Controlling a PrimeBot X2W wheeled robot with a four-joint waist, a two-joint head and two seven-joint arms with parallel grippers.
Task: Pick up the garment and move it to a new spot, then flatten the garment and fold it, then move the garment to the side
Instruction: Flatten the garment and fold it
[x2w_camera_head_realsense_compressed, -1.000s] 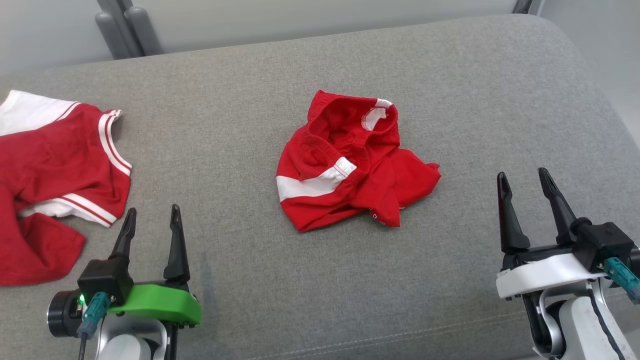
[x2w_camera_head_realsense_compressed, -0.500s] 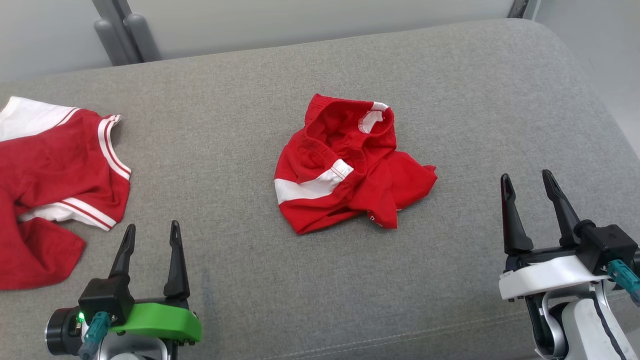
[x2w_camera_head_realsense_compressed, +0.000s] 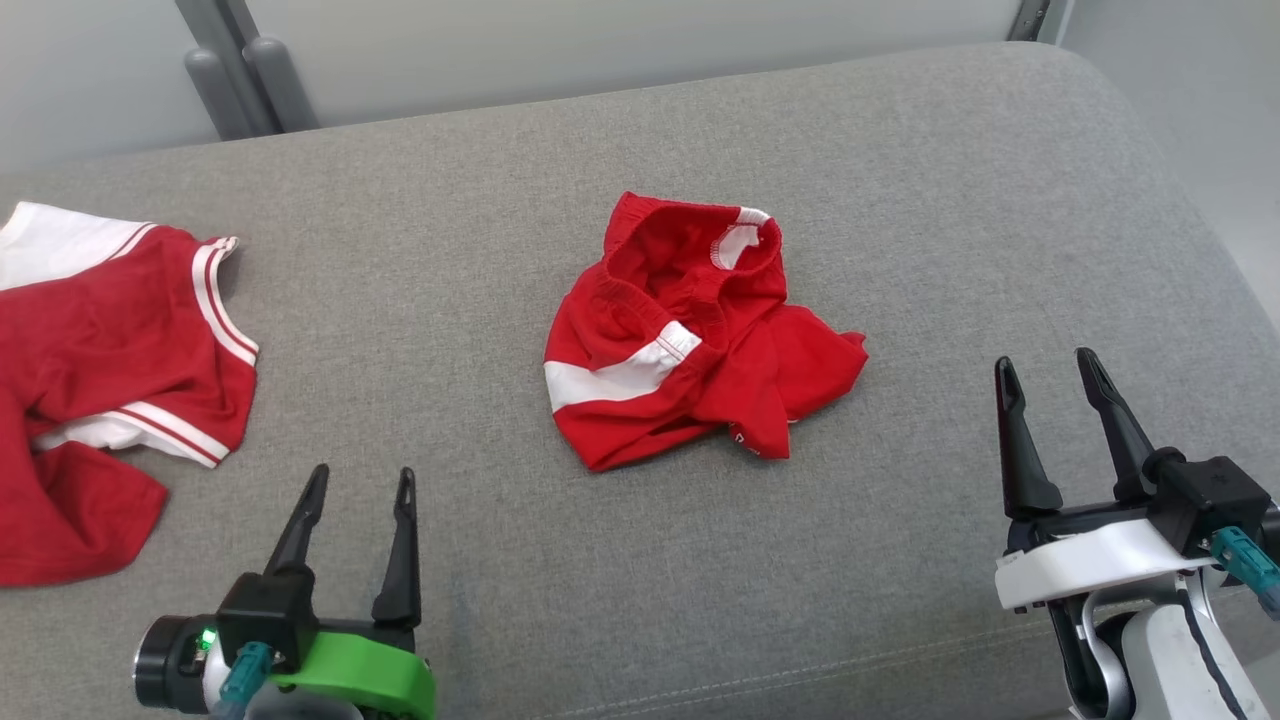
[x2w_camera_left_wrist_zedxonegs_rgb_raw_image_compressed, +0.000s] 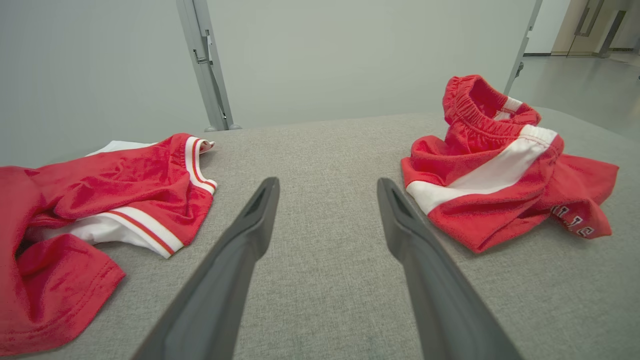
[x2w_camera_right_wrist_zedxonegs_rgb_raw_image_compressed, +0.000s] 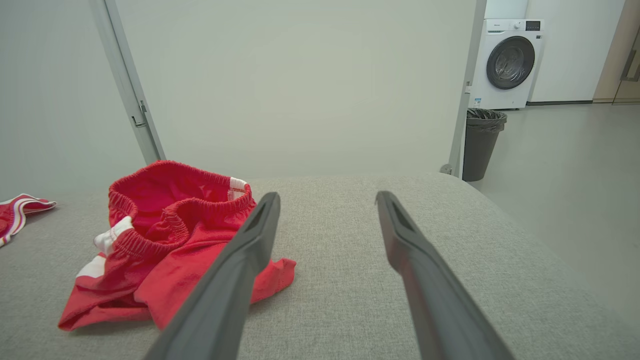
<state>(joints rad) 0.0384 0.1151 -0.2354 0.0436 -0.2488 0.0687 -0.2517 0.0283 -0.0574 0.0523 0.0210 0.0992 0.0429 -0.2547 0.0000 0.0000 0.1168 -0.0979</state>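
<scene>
The only print on the crumpled red garment is a short run of white letters on the hem of its outermost flap, seen in the left wrist view (upside down from there, and partly lost in a fold), so no character can be read for sure. In the head view they are only white specks. In the right wrist view, the washing machine carries a brand mark on its top panel, too small to read.

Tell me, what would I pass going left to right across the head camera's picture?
First the red-and-white shirt, then the left gripper, then the crumpled red shorts, and last the right gripper.
</scene>
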